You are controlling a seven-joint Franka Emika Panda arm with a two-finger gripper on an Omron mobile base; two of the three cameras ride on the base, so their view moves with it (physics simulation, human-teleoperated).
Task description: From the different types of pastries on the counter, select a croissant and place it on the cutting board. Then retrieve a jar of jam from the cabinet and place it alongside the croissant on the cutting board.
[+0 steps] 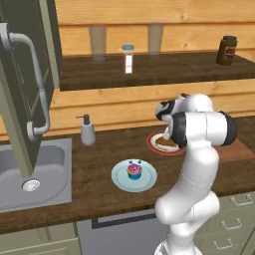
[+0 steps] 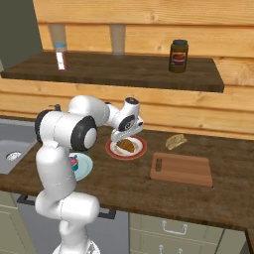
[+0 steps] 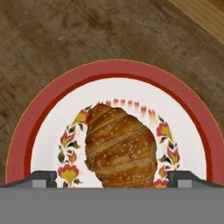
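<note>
Gripper (image 2: 120,140) is spread to full width right over the croissant (image 3: 120,146), holding nothing. The croissant sits in the middle of the red-rimmed plate (image 3: 26,131) on the counter (image 2: 124,178), and in the hand view it lies between the two fingertips (image 3: 41,178), long axis running away from the camera, so the jaws would close across its width. Alignment looks decent. Risks from here, as I read it: the pastry is rounded and tapers toward the ends, so if the fingers come down too shallow they pinch only the crown and it squirts out or rolls on the plate. Go too deep and the tips hit the plate, which could skate on the wood or tip at the rim. It also looks slightly skewed toward the right finger, so one pad may land first and shove it sideways before the other touches. The cutting board (image 2: 181,168) is bare, off to the right of the plate, with a small pale pastry-like item (image 2: 175,141) just behind it near the wall; a weak grip could drop the load on the way over. The cupcake (image 1: 134,171) on its blue plate (image 1: 119,179) is well apart, no clash there.
</note>
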